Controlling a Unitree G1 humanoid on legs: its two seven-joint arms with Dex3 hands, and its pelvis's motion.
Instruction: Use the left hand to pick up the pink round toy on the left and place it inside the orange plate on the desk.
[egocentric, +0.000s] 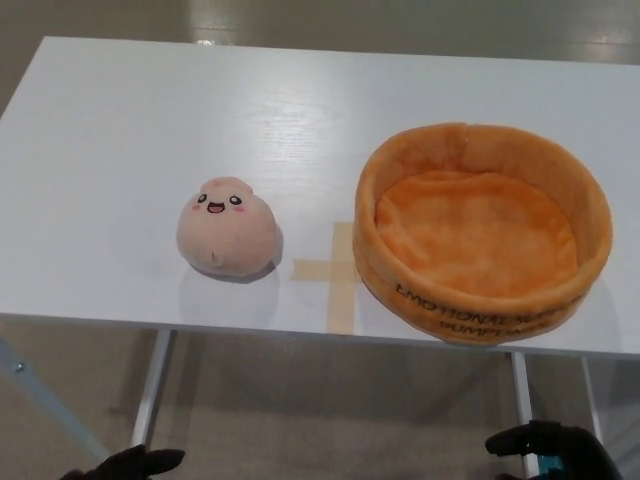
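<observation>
Both hands sit at the bottom edge, below the desk and touching nothing. Only a sliver of the left hand shows — I cannot tell how far its fingers are spread, nor those of the right hand. The pink round toy rests on the desk's left part, a tape cross between it and the empty orange plate.

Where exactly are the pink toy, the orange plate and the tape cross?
pink round toy (227, 229): head view, on its face.
orange plate (478, 232): head view, its bare inner floor.
tape cross (340, 270): head view, where the strips meet.
</observation>
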